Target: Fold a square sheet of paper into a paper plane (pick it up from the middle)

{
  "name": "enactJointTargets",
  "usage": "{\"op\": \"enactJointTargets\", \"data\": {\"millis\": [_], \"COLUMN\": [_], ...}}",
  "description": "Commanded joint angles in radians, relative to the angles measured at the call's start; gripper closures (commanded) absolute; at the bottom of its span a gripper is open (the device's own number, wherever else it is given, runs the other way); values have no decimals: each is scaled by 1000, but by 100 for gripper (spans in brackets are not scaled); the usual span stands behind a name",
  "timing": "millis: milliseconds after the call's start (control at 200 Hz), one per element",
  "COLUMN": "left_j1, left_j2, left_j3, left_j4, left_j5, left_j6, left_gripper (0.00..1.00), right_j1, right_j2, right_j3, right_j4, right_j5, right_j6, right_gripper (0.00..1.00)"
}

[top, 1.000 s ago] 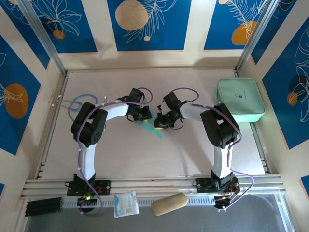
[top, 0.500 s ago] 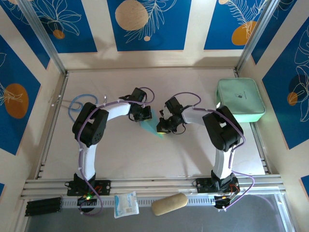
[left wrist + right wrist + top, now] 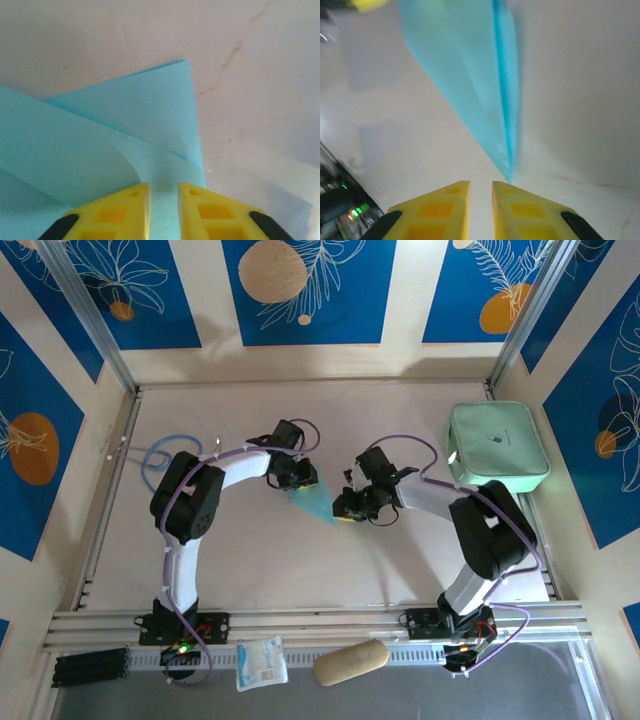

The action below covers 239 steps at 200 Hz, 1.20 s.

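The paper plane (image 3: 313, 505) lies on the bench (image 3: 250, 560) between the arms. The left jaws and right jaws are a little apart, holding nothing. It's light and crumples easily, so pinch its middle fold gently.

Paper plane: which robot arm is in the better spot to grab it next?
Probably left. The left gripper hangs over the wide part of the paper plane, paper showing between its parted jaws. The right gripper sits just off the pointed tip.

No readable text, mint case (image 3: 498, 448) logo — too small
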Motion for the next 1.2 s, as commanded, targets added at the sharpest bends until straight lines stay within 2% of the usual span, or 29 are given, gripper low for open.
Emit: {"op": "enactJointTargets", "data": {"millis": [0,205,385,910,1191], "left_j1": [10,50,88,98,96], "left_j2": [-133,-302,-395,-404,-337], "left_j3": [-19,-175,-314,-443,-473], "left_j4": [43,103,150,212,309], "left_j5": [0,-121,-131,-76,22], "left_j6": [-50,-117,-162,-214,-245], "left_gripper": [68,52,45,44,54], "right_j1": [-22,-28,-20,15,34], "right_j2": [-14,133,222,349,382], "right_j3": [13,154,230,319,342], "right_j4": [67,37,14,-35,-55], "right_j5": [32,0,-8,-55,-43], "right_j6": [54,20,-14,-88,-123], "right_gripper": [72,68,71,77,78]}}
